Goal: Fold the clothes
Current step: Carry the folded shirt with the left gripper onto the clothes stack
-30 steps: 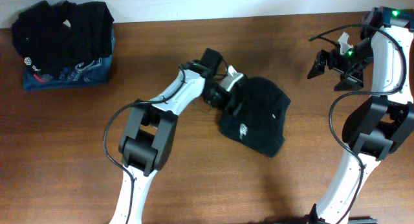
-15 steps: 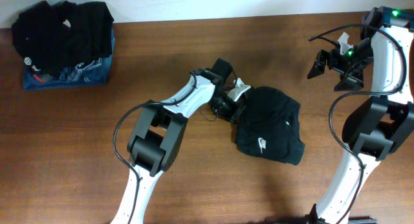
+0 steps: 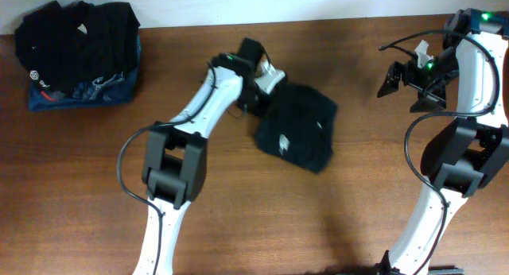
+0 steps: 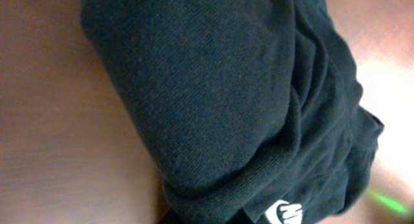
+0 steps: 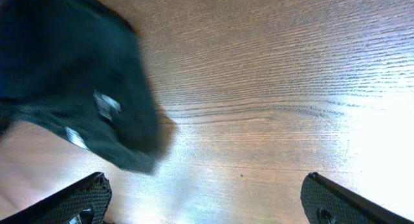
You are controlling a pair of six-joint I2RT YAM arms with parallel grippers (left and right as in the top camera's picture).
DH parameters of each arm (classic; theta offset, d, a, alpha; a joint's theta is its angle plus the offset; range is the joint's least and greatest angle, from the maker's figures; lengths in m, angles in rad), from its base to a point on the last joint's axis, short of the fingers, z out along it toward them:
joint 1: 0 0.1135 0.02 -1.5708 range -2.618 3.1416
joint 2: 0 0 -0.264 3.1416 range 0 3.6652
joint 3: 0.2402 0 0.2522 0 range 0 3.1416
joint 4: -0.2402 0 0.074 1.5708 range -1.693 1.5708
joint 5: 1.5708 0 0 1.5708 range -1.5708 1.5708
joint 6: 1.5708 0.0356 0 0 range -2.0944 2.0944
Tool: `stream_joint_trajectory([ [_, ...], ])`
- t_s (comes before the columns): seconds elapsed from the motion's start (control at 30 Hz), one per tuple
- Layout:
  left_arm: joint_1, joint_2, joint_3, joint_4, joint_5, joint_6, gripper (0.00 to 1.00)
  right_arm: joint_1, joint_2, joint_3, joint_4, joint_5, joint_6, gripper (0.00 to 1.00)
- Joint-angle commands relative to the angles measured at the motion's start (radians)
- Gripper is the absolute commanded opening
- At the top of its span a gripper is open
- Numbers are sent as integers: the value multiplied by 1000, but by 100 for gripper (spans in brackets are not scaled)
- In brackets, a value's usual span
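A folded black garment (image 3: 296, 125) with a small white logo lies near the middle of the table. My left gripper (image 3: 263, 86) is at its far left edge, shut on the cloth. In the left wrist view the black garment (image 4: 220, 101) fills most of the frame, its white logo (image 4: 284, 214) at the bottom, and the fingers are hidden. My right gripper (image 3: 406, 83) hangs open above the table at the far right, well clear of the garment. In the right wrist view its fingertips (image 5: 84, 195) stand wide over bare wood, with the garment (image 5: 71, 75) blurred at the upper left.
A stack of folded dark clothes (image 3: 79, 52) sits at the far left corner of the brown wooden table (image 3: 358, 203). The pale wall runs along the table's far edge.
My left gripper has shut on the garment's edge. It first pushed the garment right, then pulled it left and toward the far edge. The right arm has not moved.
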Motion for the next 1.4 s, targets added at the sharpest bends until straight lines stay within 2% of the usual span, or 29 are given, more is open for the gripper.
stream_joint_trajectory([
  [0.0, 69, 10, 119, -16, -238, 53, 1, 6, -7, -45, 7, -17, -12, 99],
  [0.1, 97, 10, 151, -16, -310, 97, 1, 6, -7, -83, 30, -18, -12, 99],
  [0.3, 149, 10, 194, -7, -591, 242, 1, 6, -7, -140, 58, -67, -11, 99],
  [0.43, 186, 10, 237, -3, -662, 296, 1, 9, -7, -150, 59, -69, -12, 99],
  [0.83, 385, 10, 500, -4, -661, 341, 1, 72, -7, -154, 59, -64, -12, 99],
  [1.13, 548, 10, 542, 26, -606, 336, 1, 79, -7, -154, 55, -64, -11, 99],
  [1.37, 586, 8, 633, 30, -575, 310, 1, 80, -7, -154, 52, -65, -8, 99],
])
